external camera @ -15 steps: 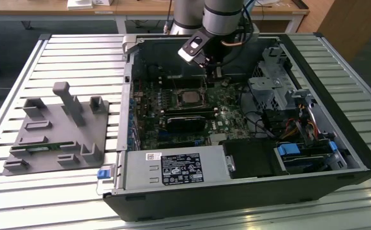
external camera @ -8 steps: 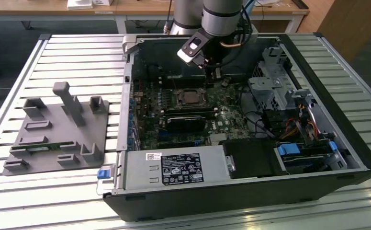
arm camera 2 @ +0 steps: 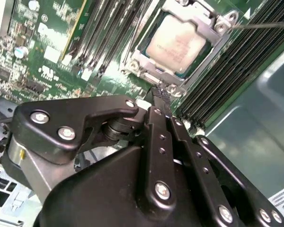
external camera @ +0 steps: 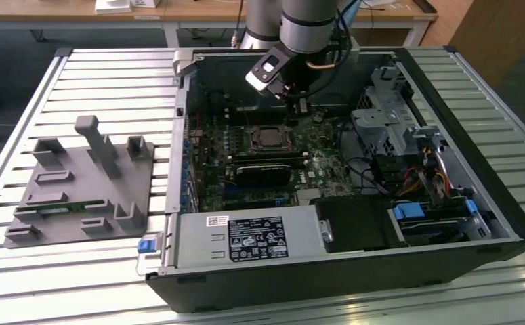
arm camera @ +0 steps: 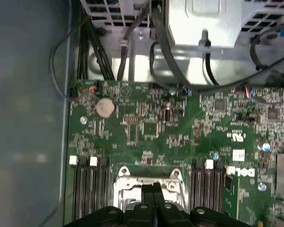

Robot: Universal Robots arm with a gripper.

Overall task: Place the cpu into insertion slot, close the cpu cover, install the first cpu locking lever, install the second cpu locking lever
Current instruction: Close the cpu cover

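Note:
The cpu (arm camera 2: 177, 45) lies flat in the insertion slot (arm camera 2: 141, 65), its silvery top showing through the window of the cpu cover (arm camera 2: 209, 24), which lies down over it. A thin locking lever (arm camera 2: 267, 24) sticks out sideways from one corner of the socket. My gripper (arm camera 2: 160, 92) hangs just above the board at the socket's edge, its two black fingers pressed together and holding nothing. In the exterior view the gripper (external camera: 299, 103) is a little behind the socket with the cpu (external camera: 269, 137). In the first wrist view the shut gripper (arm camera: 153, 188) overlaps the cpu cover (arm camera: 149, 178).
Black memory slots (arm camera: 87, 194) flank the socket on both sides. A drive cage (external camera: 389, 122) and cables (external camera: 425, 179) fill the exterior view's right of the case, with a power supply (external camera: 244, 237) in front. A grey fixture plate (external camera: 81, 189) stands at the exterior view's left.

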